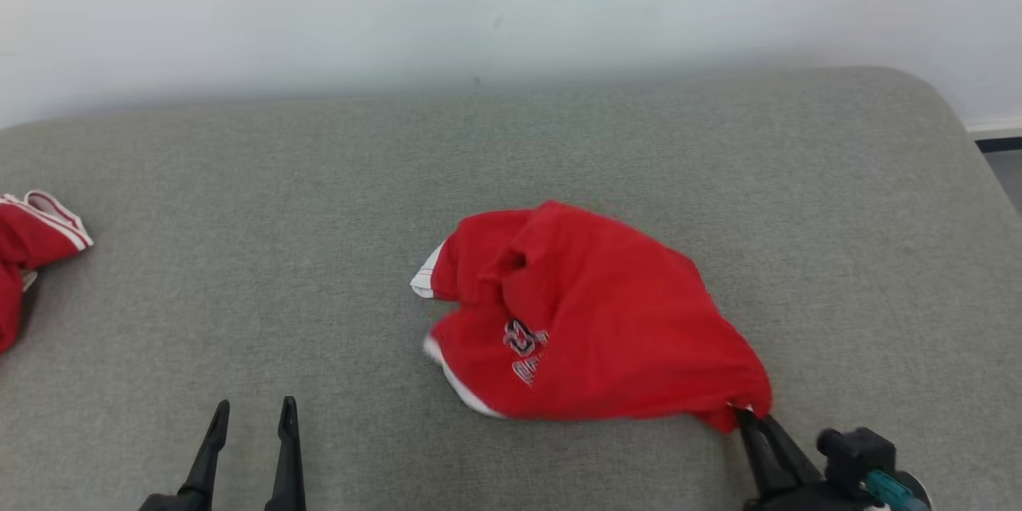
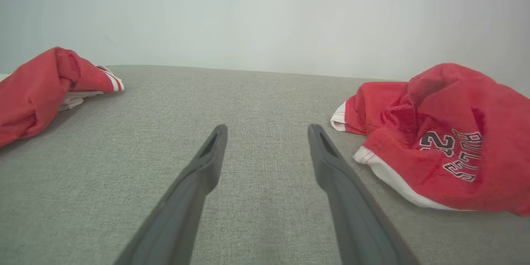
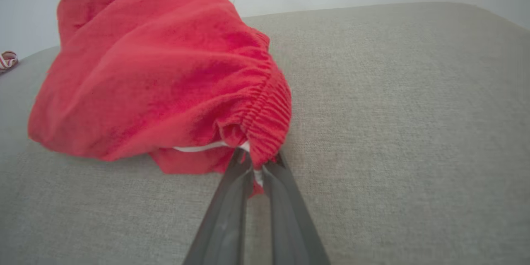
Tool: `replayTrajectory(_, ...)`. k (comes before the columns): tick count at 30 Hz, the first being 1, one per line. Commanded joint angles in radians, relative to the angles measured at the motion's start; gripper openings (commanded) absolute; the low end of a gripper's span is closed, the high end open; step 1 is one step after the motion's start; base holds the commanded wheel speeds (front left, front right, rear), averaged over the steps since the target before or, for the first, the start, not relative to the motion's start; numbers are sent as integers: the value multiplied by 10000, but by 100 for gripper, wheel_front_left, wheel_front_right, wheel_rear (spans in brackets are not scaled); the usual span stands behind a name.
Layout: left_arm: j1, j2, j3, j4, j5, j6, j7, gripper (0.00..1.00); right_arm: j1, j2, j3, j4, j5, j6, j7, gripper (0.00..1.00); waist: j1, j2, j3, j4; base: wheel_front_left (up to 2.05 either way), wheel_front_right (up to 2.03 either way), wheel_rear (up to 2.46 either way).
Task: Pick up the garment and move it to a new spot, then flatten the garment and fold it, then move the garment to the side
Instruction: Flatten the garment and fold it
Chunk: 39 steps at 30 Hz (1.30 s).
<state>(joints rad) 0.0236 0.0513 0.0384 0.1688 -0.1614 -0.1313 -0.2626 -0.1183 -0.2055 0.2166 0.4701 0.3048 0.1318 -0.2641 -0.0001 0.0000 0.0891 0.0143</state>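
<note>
A crumpled red garment (image 1: 591,319) with white trim and dark lettering lies bunched on the grey cushion, right of centre. My right gripper (image 1: 750,419) is shut on its elastic waistband at the near right corner; the right wrist view shows the garment (image 3: 157,74) pinched between the dark fingers (image 3: 232,198) of that gripper (image 3: 257,161). My left gripper (image 1: 251,419) stands open near the front edge, left of the garment, with nothing between its fingers. In the left wrist view the left gripper (image 2: 267,130) points over bare cushion, the garment (image 2: 451,140) to its right.
A second red garment with white stripes (image 1: 32,247) lies at the cushion's far left edge, also seen as a heap (image 2: 45,87) in the left wrist view. The grey cushion (image 1: 319,200) ends at a pale wall behind and rounds off at the right.
</note>
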Motion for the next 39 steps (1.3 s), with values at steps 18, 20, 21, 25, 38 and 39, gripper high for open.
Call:
replayTrajectory(18,175,-10,-80,248,223,23,-34,100,965,3,-322,-2580,49,-22,-7,100,1,0,-285,-625,0,0,0)
replayTrajectory(20,90,40,-169,288,255,22,-34,100,1106,62,-364,-2791,-5,-22,-5,100,1,0,-269,-720,0,0,0)
replayTrajectory(21,90,40,-169,288,255,22,-34,100,1106,62,-364,-2791,-5,-22,-5,100,1,0,-269,-720,0,0,0)
replayTrajectory(25,-162,213,-555,528,175,23,-34,100,1225,312,-548,-3035,-44,-22,-5,100,1,0,-176,-883,0,0,0)
replayTrajectory(38,-2529,1900,-3571,3017,-880,25,-34,100,798,1175,-187,-2878,2,-22,-5,100,1,0,362,-1869,0,0,0)
replayTrajectory(39,-2641,2005,-3760,3233,-981,26,-34,100,767,1199,-168,-2858,18,-22,-5,100,1,0,404,-1957,0,0,0)
